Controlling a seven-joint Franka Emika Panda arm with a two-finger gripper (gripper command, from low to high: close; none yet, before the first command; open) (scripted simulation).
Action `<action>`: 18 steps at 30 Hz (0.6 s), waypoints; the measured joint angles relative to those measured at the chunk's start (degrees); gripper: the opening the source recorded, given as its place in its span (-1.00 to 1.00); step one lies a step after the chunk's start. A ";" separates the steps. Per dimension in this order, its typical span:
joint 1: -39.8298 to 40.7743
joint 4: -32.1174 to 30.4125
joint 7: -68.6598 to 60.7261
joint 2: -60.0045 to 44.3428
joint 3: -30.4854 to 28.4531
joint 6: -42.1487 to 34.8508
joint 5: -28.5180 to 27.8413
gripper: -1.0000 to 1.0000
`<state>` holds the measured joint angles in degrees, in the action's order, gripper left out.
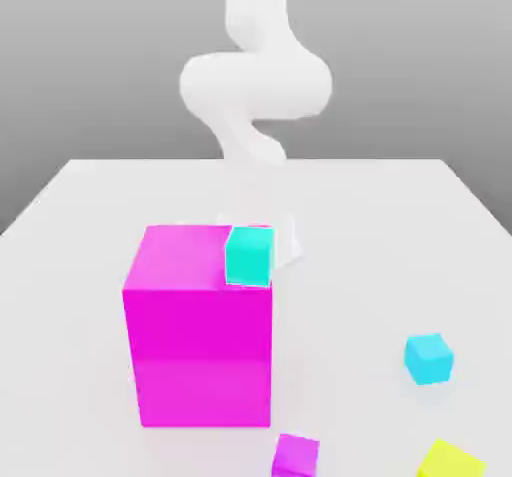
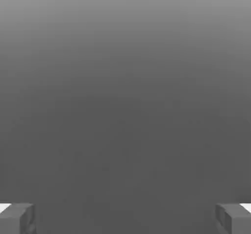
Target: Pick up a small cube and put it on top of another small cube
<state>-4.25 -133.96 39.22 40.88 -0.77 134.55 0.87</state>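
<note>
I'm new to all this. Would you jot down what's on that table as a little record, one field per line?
surface: white table
largest item: big magenta block
teal small cube: at the block's upper edge, toward the exterior view's right; resting on it or behind it, cannot tell
sky-blue small cube: on the table, alone, to the exterior view's right of the block
small magenta cube: near front edge
small yellow cube: front corner, partly cut off
arm: white, raised behind the block
gripper: open, holding nothing
</note>
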 joint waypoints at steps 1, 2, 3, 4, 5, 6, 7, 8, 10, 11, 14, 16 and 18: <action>-1.86 -0.95 -2.85 -2.14 -0.33 1.21 0.37 0.00; -3.64 -1.85 -5.57 -4.19 -0.63 2.36 0.72 0.00; -5.33 -2.75 -8.24 -6.20 -0.87 3.51 1.08 0.00; -6.92 -3.61 -10.92 -8.19 -1.03 4.59 1.45 0.00; -8.53 -4.49 -13.58 -10.17 -1.19 5.71 1.84 0.00; -10.09 -5.36 -16.24 -12.15 -1.30 6.81 2.22 0.00; -11.64 -6.23 -18.87 -14.12 -1.39 7.91 2.58 0.00; -13.13 -7.09 -21.51 -16.10 -1.42 9.01 2.95 0.00; -15.96 -8.82 -26.77 -20.04 -1.29 11.21 3.67 0.00; -17.25 -9.69 -29.39 -22.01 -1.10 12.31 4.02 0.00; -20.81 -12.29 -37.07 -27.90 -0.18 15.61 4.79 0.00; -22.75 -14.03 -41.93 -31.81 0.82 17.83 4.96 0.00; -24.54 -15.77 -46.40 -35.70 2.02 20.07 4.58 0.00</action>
<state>-28.80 -149.74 -7.18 5.19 1.26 154.62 5.45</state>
